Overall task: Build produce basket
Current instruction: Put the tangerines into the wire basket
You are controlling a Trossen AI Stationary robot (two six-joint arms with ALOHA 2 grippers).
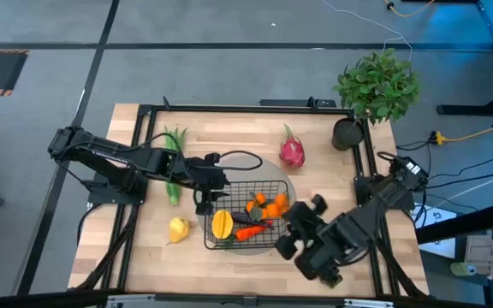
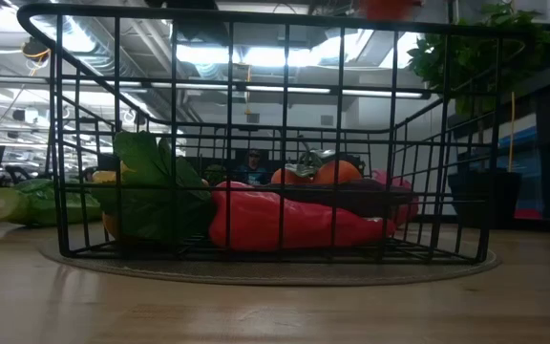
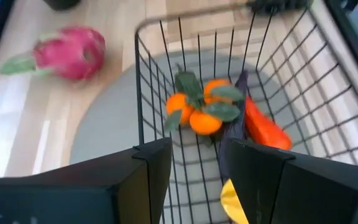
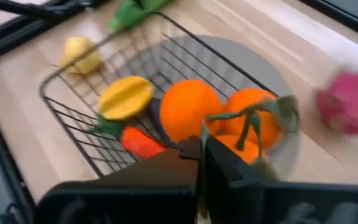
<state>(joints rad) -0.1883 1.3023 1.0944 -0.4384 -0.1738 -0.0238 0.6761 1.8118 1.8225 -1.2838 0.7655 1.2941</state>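
Note:
The black wire basket (image 1: pixel 242 214) stands on a round grey mat (image 1: pixel 288 184) at mid-table. In it lie small oranges with green leaves (image 4: pixel 216 115), a yellow fruit (image 1: pixel 222 225), a red-orange vegetable (image 3: pixel 266 129) and a dark purple one (image 3: pixel 232 137). A pink dragon fruit (image 1: pixel 291 152), long green stalks (image 1: pixel 174 162) and another yellow fruit (image 1: pixel 179 229) lie on the table outside it. My left gripper (image 3: pixel 194 177) hangs open over the basket's left wall with nothing between its fingers. My right gripper (image 4: pixel 201 158) is shut on the stem of a bunch of oranges, raised beside the basket's right side, above the oranges.
A leafy potted plant (image 1: pixel 377 85) in a black pot (image 1: pixel 347 134) stands at the far right corner. A black cable (image 1: pixel 238 158) loops from my left arm's wrist, above the table. A black frame rail (image 1: pixel 246 109) runs along the table's edges. Bare wood lies along the near edge.

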